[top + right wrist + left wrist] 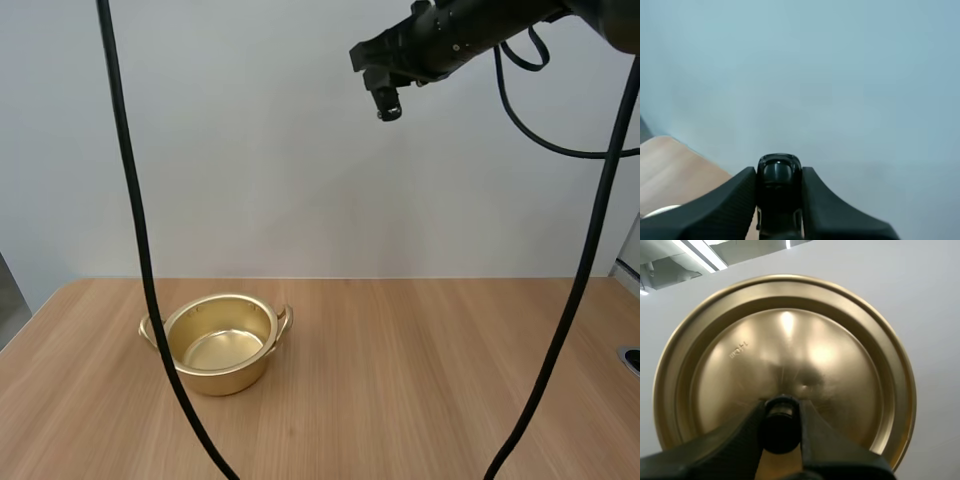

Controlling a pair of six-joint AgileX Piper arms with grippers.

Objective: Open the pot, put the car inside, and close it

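My left tool (781,415) is clenched on the lid (790,350) by its knob (781,432). My right tool (779,181), high over the bench (420,390), pinches what I take for the small black car (778,169). Next it must go down into the open pot (225,378).

1. Your pot (222,345) is shiny gold all over, and its inner floor reflects a paler, brighter yellow.
2. The table (430,380) is light brown wood with fine grain streaks running along it.
3. Your lid (790,340) is the same gold, a brushed metal face with soft whitish highlights and darker bronze shading toward its rim.
4. The lid's knob (781,422) is black with a faint grey sheen on its end.
5. Your left gripper (781,412) has plain matte black fingers (730,445).
6. Your right gripper (779,171) is also plain black.
7. The small item (778,200) between its tips is glossy black, with a dull grey gleam on top.
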